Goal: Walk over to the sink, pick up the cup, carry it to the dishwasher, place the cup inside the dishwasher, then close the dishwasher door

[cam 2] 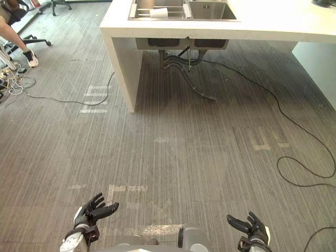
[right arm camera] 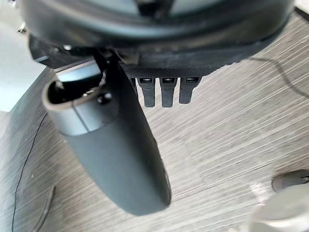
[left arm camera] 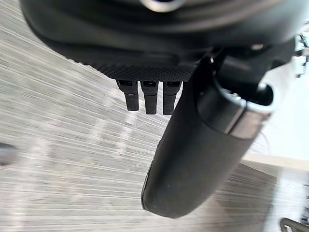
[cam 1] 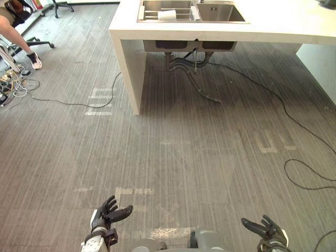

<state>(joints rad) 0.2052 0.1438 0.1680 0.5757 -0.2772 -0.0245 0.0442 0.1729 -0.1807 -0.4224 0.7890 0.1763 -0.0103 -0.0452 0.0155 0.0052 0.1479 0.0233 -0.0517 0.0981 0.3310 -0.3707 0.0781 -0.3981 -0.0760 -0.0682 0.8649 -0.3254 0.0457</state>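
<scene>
Low over the floor (cam 1: 184, 157), the left hand (cam 1: 107, 212) hangs with fingers loosely spread, and the right hand (cam 1: 268, 230) is likewise unclenched. Well beyond them, the white cup (cam 1: 167, 14) sits in the left basin of the sink (cam 1: 220, 13), set in the bench (cam 1: 273, 26).

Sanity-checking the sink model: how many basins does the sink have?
2. The left basin holds the white cup; the right basin sits directly beside it in the same counter. None seems hidden.
</scene>
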